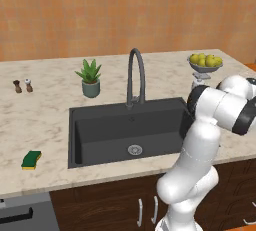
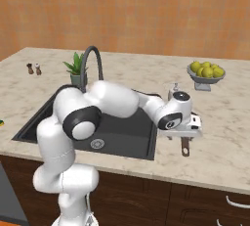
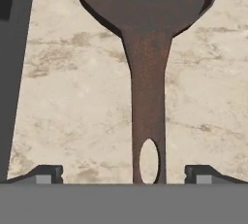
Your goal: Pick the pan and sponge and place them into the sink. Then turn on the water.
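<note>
- The gripper (image 3: 124,173) hung low over the marble counter (image 1: 45,110) just right of the sink (image 1: 100,125), its jaws set wide, one to each side of the pan's handle and clear of it.
- The pan (image 3: 145,34) lay flat on the counter beside the basin; in the hand view its handle ran straight down between the fingertips (image 3: 48,173), the hanging hole at its end near the bottom edge.
- From the right base view the handle (image 2: 185,147) stuck out below the hand (the bowl of the pan was hidden behind it).
- The sponge (image 1: 31,159) sat green side up on the counter, left of the sink and well apart from the arm.
- The basin held nothing but its drain (image 1: 134,149).
- The faucet (image 1: 135,75) arched over the back rim; a potted plant (image 1: 90,77) stood just left of it, a fruit bowl (image 1: 205,62) to the right, two shakers (image 1: 23,85) far left.
</note>
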